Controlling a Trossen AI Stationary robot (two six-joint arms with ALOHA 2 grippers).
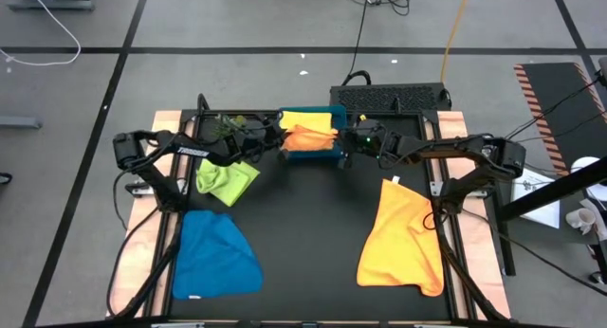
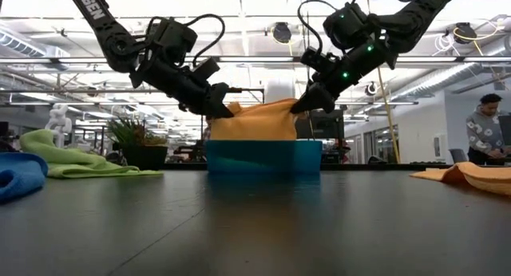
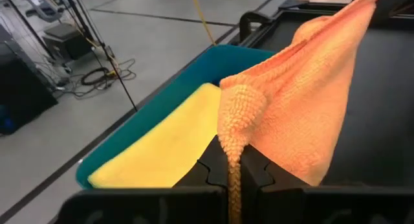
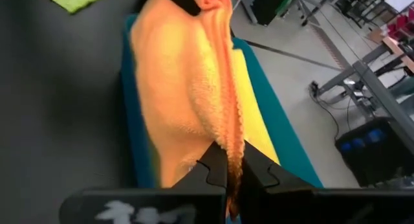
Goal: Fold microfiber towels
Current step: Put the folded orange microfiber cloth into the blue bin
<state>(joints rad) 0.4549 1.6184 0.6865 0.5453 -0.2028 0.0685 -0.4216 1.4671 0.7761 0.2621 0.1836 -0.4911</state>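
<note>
step: lowering folded orange towel (image 1: pixel 305 136) into teal tray (image 1: pixel 334 154) | left gripper (image 2: pixel 223 108) and right gripper (image 2: pixel 303 105) each pinched shut on opposite ends, keeping the fold taut above the tray | yellow towel (image 3: pixel 165 143) already in the tray, underneath

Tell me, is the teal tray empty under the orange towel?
No, a yellow towel lies flat in the tray beneath the orange towel.

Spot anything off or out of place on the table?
Nothing damaged or spilled. The blue towel, lime green towel and second orange towel lie crumpled, unfolded. Left hand and right hand hold an orange towel over the teal tray.
</note>
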